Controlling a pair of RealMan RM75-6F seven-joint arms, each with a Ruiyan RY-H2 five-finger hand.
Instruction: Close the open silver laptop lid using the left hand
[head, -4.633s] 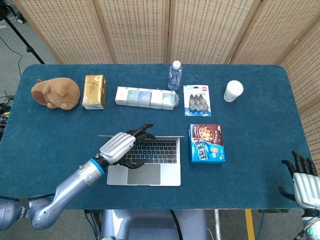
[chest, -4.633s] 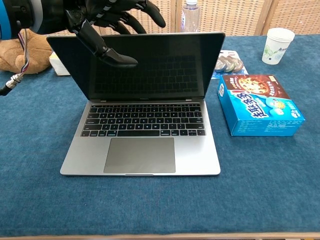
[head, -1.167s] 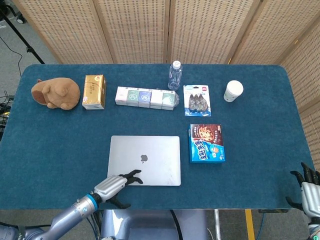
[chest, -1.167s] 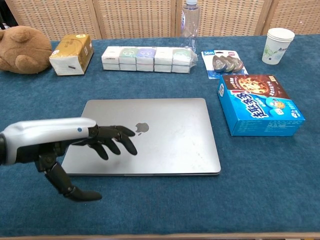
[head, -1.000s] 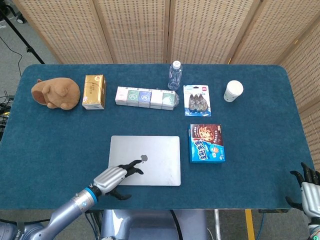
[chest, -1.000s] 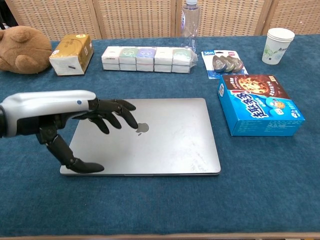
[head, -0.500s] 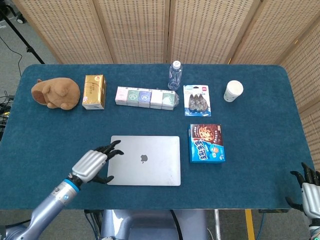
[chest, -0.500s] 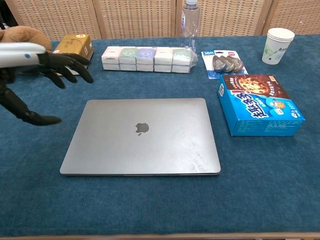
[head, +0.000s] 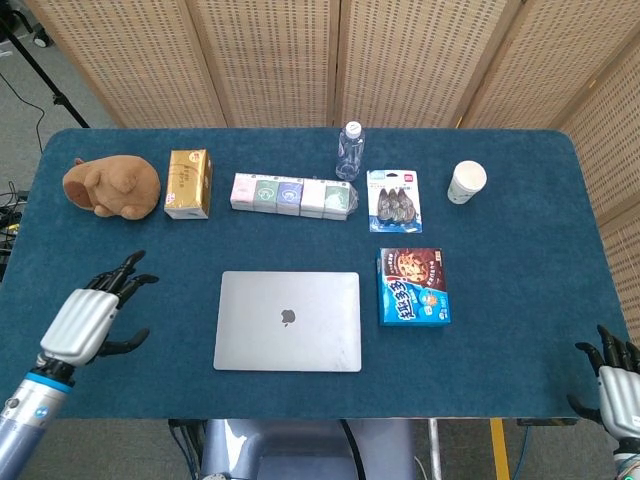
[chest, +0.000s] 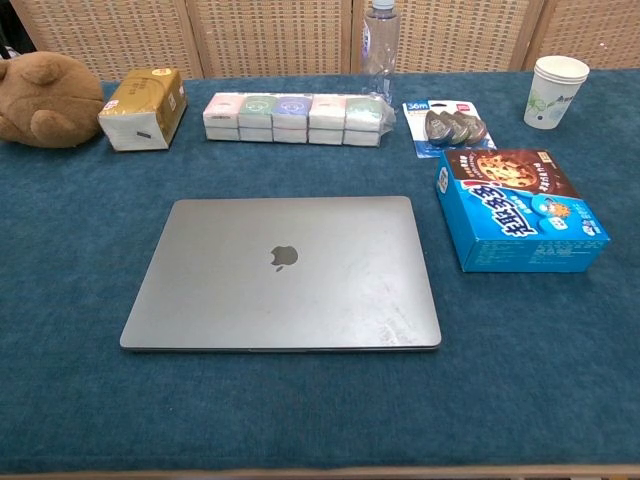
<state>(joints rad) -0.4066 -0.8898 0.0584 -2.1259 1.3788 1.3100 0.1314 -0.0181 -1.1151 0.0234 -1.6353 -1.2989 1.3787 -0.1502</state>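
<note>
Bright, even light; sharp focus

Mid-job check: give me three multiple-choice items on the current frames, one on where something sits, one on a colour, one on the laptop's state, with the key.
1. Which item lies directly right of the laptop?
A. the blue snack box
B. the brown plush toy
C. the paper cup

2. What colour is the tissue pack beside the plush toy?
A. red
B. gold
C. white

3. What state is the laptop lid in?
A. fully open
B. half open
C. closed flat

Key:
1 A: the blue snack box sits just off the laptop's right edge, while the paper cup stands farther back.
2 B: the tissue pack has a gold wrapper.
3 C: the lid lies flat with its logo up in both views, and the left hand is off to the side, touching nothing.
</note>
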